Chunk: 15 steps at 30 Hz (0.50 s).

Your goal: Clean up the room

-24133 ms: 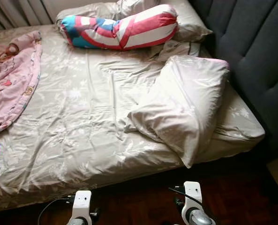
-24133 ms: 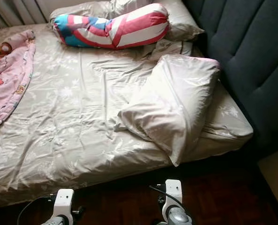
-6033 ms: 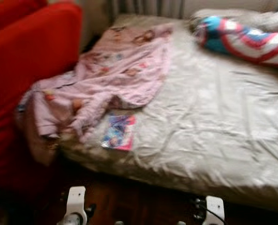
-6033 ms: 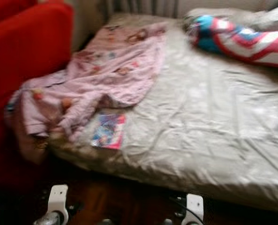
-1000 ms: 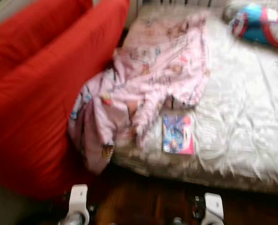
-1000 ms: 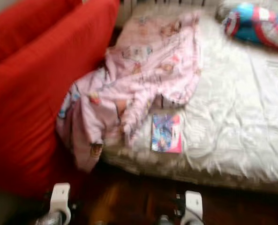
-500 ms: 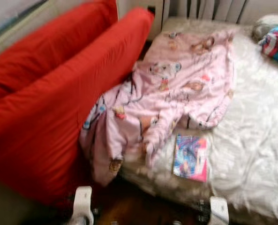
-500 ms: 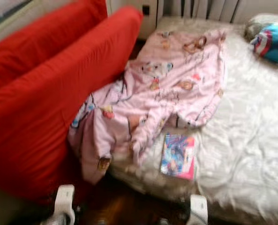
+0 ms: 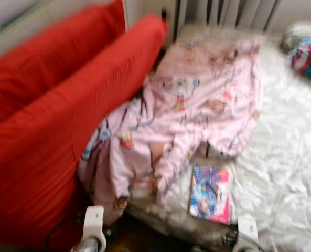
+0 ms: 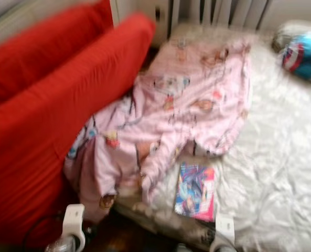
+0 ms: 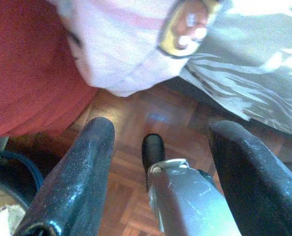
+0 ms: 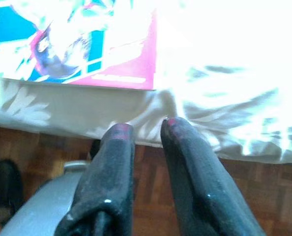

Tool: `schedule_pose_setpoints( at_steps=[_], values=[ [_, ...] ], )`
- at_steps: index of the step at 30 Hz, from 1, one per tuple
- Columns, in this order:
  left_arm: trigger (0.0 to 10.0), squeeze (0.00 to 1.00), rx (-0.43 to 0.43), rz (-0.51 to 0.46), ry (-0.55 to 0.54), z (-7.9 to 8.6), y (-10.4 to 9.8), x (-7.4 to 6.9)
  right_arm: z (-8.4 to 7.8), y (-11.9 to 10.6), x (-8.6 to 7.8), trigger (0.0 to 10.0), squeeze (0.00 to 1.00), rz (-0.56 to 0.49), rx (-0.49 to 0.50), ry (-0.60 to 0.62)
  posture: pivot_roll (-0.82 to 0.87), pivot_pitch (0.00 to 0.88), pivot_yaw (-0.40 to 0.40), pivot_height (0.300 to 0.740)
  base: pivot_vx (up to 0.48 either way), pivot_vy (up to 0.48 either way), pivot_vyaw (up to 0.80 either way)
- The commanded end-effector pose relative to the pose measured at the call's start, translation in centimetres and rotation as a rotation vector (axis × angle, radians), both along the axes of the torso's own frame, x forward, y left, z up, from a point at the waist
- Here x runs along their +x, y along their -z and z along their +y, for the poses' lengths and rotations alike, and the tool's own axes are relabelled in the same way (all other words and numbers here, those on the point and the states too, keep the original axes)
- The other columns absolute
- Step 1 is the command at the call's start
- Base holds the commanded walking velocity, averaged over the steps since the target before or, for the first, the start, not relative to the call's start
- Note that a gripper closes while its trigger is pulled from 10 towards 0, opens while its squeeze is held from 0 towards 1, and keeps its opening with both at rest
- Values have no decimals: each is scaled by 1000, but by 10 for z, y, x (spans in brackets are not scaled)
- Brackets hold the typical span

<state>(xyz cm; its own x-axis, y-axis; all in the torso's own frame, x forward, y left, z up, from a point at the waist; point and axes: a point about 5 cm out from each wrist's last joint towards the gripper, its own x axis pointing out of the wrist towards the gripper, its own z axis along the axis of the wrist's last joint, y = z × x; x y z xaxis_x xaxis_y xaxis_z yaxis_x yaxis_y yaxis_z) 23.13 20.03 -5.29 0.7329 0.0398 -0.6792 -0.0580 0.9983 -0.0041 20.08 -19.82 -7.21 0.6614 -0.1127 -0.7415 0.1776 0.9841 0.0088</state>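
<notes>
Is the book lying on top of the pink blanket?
No, the book lies on the bare grey sheet beside the pink blanket.

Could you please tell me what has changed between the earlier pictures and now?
Only the robot moved: it went leftward along the bed and closer to the pink blanket and book. Nothing was grasped. The left gripper hangs open, the right gripper nearly shut; blanket and book lie unmoved.

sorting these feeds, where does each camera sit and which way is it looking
Left and right eye views: head, looking forward and down at the bed, pink blanket, book; both wrists low in view.
Left wrist view: along the open left gripper at the wood floor and blanket hem.
Right wrist view: along the nearly closed right gripper at the bed edge.
Shared: book, blanket.
</notes>
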Motion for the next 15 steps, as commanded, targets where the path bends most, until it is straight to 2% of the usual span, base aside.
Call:
schedule_pose_setpoints(
  at_steps=[1, 8, 9, 13, 14, 15],
  values=[
    [10000, 0, 4, 49, -13, 4, 9, -16, 5, 7, -12, 10000, 0, 39, 19, 8, 35, 196, -3, 740, 0, 0, 0],
    [10000, 0, -20, 8, -37, 2, 5, -10, 4, -2, 4, 10000, 0, -30, 14, -28, 34, 158, 2, 740, 0, 0, 0],
    [10000, 0, -27, -7, -47, 1, 4, -6, 5, -9, 14, 10000, 0, -77, 9, -61, 25, 132, 10, 740, 0, 0, 0],
    [10000, 0, -44, -39, -61, -1, 0, -2, 5, -26, 37, 10000, 0, -210, 36, -59, -8, 101, 19, 740, 0, 0, 0],
    [10000, 0, -55, -54, -64, -2, -1, 0, 9, -33, 46, 10000, 0, -264, 22, -113, -16, 86, 20, 740, 0, 0, 0],
    [10000, 0, -55, -54, -64, -2, -1, 0, 9, -33, 46, 10000, 0, -264, 22, -113, -16, 86, 20, 740, 0, 0, 0]
  ],
)
